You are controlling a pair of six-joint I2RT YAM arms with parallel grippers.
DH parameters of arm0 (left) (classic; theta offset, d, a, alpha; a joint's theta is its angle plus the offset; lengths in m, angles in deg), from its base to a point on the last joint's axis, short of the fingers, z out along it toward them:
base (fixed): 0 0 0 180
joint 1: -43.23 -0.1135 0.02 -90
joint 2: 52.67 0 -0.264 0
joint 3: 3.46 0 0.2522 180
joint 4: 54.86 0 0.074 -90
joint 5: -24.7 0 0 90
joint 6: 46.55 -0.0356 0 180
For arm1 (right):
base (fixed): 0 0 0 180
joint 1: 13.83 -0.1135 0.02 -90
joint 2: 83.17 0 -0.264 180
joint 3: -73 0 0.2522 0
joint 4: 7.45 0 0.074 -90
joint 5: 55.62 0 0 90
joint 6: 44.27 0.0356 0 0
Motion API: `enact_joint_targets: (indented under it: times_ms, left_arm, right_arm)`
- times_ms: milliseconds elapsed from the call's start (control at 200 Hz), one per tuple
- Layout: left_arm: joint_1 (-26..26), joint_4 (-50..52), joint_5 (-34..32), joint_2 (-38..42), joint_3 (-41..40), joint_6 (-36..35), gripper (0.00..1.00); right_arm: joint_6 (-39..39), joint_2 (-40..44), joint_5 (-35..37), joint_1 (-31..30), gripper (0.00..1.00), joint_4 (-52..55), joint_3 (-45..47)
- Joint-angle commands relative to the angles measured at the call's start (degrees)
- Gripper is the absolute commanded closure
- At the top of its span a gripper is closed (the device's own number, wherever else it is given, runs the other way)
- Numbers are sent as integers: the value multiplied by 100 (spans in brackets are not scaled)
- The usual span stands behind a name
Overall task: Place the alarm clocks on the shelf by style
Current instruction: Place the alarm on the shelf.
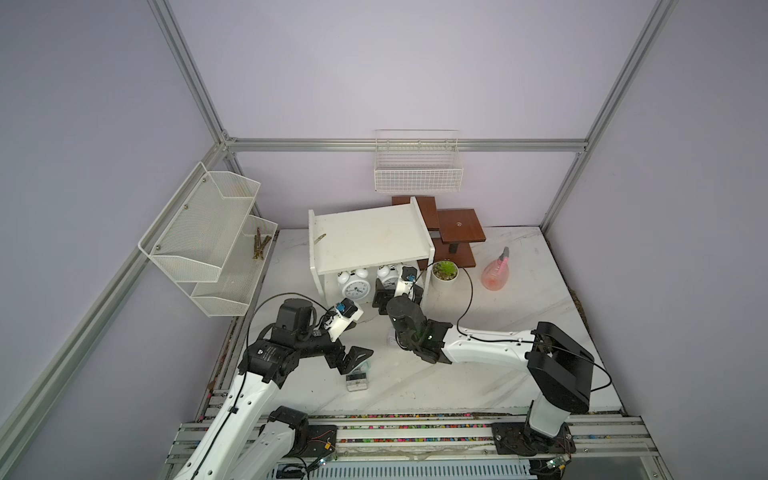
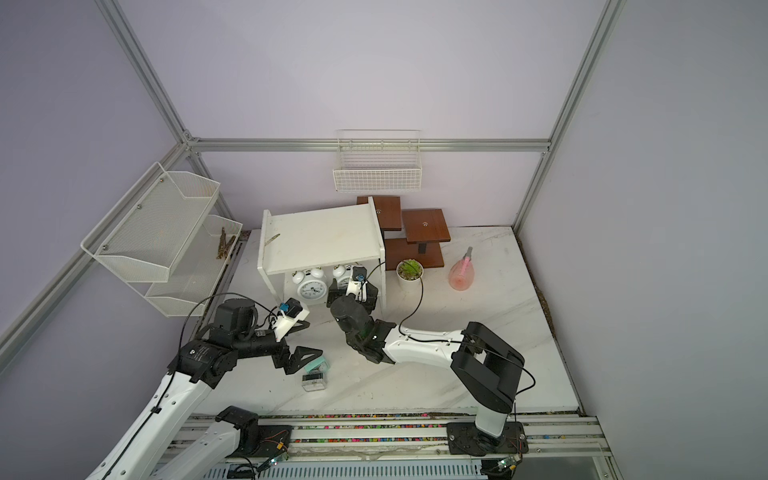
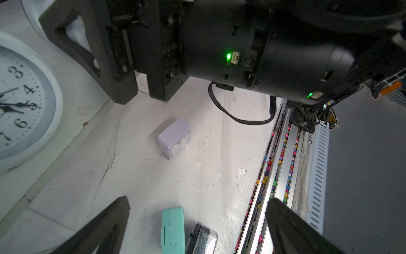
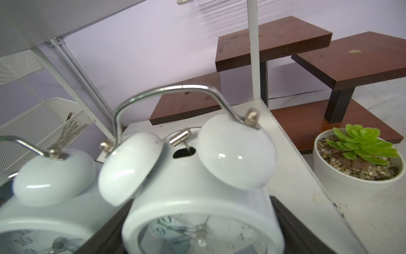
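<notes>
Right wrist view has the right-hand twin-bell clock (image 4: pixel 197 198) at the right end of the lower board of the shelf (image 1: pixel 370 237), just beside the other twin-bell clock (image 4: pixel 46 182). Your right gripper (image 1: pixel 397 293) clasps its body from both sides, so treat this as the set-down. Make sure it rests flat, face toward the tabletop's front edge. Then spread the jaws fully and draw straight back, under the upper board and clear of the right side panel. Your left gripper (image 3: pixel 198 204) hangs wide open over the mint-green square clock (image 3: pixel 173 231) and the silver-grey square clock (image 3: pixel 202 238) near the front edge. Wait there until the right arm is out.
</notes>
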Motion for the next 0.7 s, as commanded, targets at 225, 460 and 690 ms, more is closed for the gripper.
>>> enact_joint_targets:
  times_ms: [225,460,690]
  left_arm:
    - [-4,37,74,71,152,-115,0]
    - [-2,35,74,67,152,-126,0]
    - [0,36,72,56,152,-133,0]
  right_arm:
    - [-266,-240,207,116,28,-339,-264]
    - [-353,-316,270,121,24,-264,-361]
    - [-266,-207,211,117,11,-69,-358]
